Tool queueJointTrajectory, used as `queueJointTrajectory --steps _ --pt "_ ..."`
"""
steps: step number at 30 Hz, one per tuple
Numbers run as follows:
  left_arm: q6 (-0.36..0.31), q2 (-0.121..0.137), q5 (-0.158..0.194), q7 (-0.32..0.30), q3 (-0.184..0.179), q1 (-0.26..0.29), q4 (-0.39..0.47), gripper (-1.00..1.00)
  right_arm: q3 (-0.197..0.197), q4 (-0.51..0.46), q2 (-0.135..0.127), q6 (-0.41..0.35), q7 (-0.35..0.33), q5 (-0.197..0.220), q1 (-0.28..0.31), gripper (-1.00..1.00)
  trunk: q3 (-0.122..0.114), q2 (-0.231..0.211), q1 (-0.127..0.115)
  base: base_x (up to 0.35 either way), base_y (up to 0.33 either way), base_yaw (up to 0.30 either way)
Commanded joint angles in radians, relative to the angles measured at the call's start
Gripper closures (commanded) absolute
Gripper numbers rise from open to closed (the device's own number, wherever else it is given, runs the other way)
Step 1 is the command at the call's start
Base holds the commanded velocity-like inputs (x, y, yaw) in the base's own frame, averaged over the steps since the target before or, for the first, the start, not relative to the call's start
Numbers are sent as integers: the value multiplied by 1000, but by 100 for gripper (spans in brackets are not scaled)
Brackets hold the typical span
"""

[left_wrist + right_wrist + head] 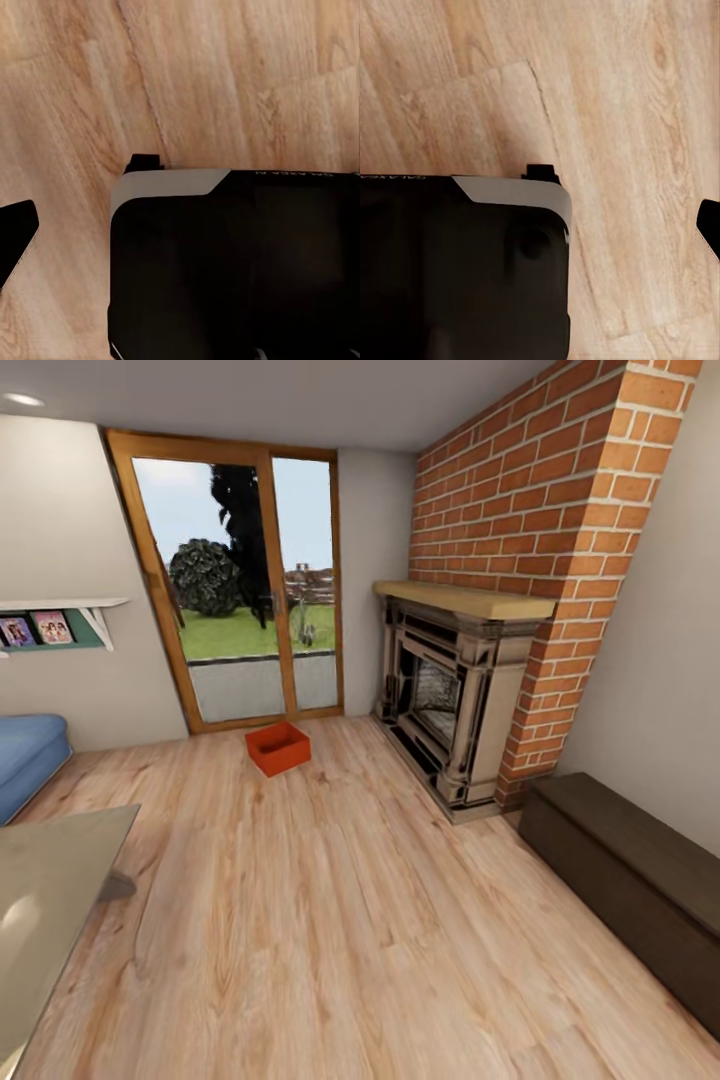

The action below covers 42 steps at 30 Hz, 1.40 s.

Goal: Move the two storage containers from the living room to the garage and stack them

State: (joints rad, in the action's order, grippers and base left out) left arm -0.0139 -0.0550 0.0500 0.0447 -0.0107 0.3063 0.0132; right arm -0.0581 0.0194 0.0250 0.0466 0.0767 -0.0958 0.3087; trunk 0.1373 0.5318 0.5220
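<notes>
One orange-red storage container [277,748] sits open-top on the light wood plank floor [330,920] of the living room, in front of the wood-framed glass doors [240,575]. It is far ahead of me. The second container is out of view. In the left wrist view, a dark finger [15,244] pokes in over the planks beside my black base [232,262]. The right wrist view has a similar dark finger [709,225] beside the base [457,262]. I cannot tell how either pair of jaws stands, and nothing is seen held.
A red brick fireplace [450,700] stands to the right of the container, with a dark low bench [630,880] along the right wall. A blue sofa [25,760] and a glass table top [50,900] are at the left. A wall shelf [55,622] hangs above the sofa.
</notes>
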Motion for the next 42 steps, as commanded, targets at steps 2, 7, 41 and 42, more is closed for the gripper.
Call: queueJointTrajectory --steps 2,7,41,42 --pt "-1 0 5 3 -2 1 1 -100 -6 2 0 4 4 -10 1 -100 2 1 1 337 0 1" --pt "-1 0 5 3 -2 1 1 -100 -6 2 1 4 4 -10 1 -100 2 1 1 337 0 0" --pt "0 0 5 3 -2 1 1 -100 -6 2 0 4 4 -10 1 -100 2 1 1 337 0 0" --pt "0 0 5 3 -2 1 1 -100 -6 2 0 4 4 -10 1 -100 2 1 1 337 0 0"
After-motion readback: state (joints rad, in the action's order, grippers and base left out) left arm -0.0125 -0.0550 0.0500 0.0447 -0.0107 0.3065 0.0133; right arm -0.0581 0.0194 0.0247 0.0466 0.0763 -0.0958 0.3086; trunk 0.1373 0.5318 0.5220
